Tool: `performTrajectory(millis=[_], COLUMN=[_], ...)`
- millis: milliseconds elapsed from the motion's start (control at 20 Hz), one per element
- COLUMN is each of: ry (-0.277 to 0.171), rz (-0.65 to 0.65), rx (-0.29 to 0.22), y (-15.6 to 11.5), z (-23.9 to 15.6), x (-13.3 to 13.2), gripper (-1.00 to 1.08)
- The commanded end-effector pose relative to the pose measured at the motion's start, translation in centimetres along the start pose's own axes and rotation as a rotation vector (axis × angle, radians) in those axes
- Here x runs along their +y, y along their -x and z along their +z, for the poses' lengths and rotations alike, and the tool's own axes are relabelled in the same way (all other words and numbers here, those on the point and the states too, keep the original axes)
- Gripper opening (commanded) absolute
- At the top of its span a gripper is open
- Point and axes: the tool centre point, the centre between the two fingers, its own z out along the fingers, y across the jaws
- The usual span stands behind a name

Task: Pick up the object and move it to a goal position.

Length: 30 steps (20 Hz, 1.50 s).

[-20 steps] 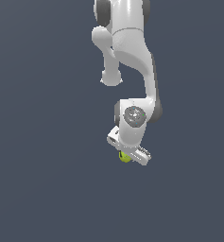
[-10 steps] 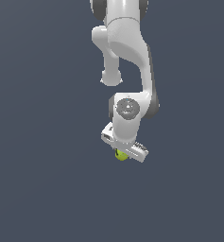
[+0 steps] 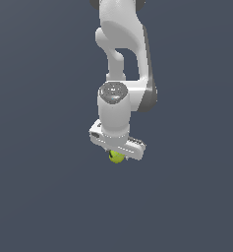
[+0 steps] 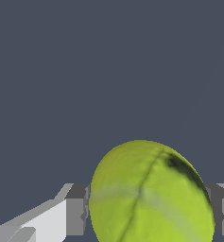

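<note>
One ball is being shown, yellow-green with thin dark curved seams like a tennis ball. In the wrist view it is being framed closely between two grey fingers, one at each side, each looking to be touching it or nearly so. In the exterior view the ball is being seen only as a small bright patch just beneath the tool, partly hidden by the tool's white body.

The tool is being judged as pinching the ball across its widest part, though the contact itself is not being shown clearly. The ball is being judged as light, slightly springy and easy to roll, so a hold across its middle, with the fingers on opposite sides, is being favoured; a grip off centre could let it squirt out.

One arm is being shown, white with grey joints, reaching down from above to the tool. One plain dark grey surface is filling the background in both views. No goal marker is being seen, and whether the ball is being held clear of the surface cannot be told.
</note>
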Motion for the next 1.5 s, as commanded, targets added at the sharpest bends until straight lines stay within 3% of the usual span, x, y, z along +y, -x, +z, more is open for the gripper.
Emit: performTrajectory(millis=[0, 1450], ry=[-0.014, -0.161], rz=[-0.041, -0.477], rx=[0.011, 0.1], y=[-0.9, -11.9], z=[-2.0, -21.6], x=[1.0, 10.1], gripper=[-1.0, -1.0])
